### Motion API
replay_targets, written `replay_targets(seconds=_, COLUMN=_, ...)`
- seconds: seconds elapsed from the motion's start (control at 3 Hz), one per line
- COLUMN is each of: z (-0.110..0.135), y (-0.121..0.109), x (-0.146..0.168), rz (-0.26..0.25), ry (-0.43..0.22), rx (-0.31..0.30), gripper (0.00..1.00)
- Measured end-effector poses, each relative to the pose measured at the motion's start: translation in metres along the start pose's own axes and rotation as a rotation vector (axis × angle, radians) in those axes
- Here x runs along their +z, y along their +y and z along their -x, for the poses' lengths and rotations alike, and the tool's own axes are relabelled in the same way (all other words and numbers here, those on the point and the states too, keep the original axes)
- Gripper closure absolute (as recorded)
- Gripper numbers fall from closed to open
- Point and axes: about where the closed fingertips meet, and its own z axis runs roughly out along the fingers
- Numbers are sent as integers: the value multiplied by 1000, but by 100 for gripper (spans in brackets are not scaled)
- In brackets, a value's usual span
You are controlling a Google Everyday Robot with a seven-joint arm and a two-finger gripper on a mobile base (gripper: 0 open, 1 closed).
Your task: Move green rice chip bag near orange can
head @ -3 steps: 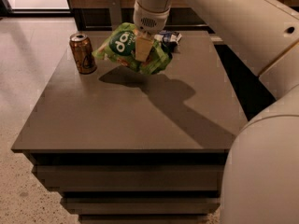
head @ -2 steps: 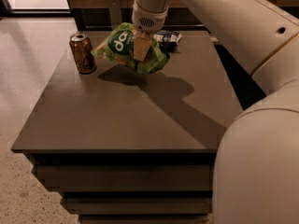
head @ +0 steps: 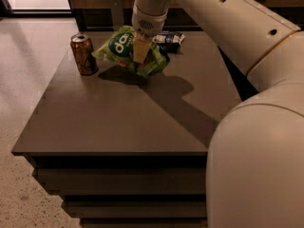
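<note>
1. Arm point(head: 256, 165): nearest item, a pale shell filling the lower right. Rises from there, sweeps up and left across the table, and ends in a wrist pointing down at a slight tilt over the far half of the top.
2. Table point(head: 118, 127): dark flat top on a stepped base. Carries the arm's long shadow across its middle.
3. Orange can point(head: 84, 54): upright near the far left edge of the top, silver lid up.
4. Green rice chip bag point(head: 121, 44): just right of the can, tilted and crumpled. Seemingly lifted off the top, judging by the shadow beneath. Left corner close to the can; contact cannot be told.
5. Handling, as judged: light, soft and crinkly, with slick film prone to slipping. Puffed with air, contents brittle. Best pinched across the middle fold or a seam, firmly enough to hold but short of crushing.
6. Gripper point(head: 140, 55): directly under the wrist, clamped on the bag's mid-body, one tan finger point(head: 141, 46) laid over the printed face.
7. Small dark blue and white bag point(head: 168, 38): farthest, flat on the top behind the gripper.
</note>
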Motion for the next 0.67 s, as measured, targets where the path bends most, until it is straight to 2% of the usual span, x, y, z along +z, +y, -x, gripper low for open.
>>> replay_targets(seconds=0.67, z=8, y=-12, x=0, rz=-47, ry=-8, rx=89, gripper=100)
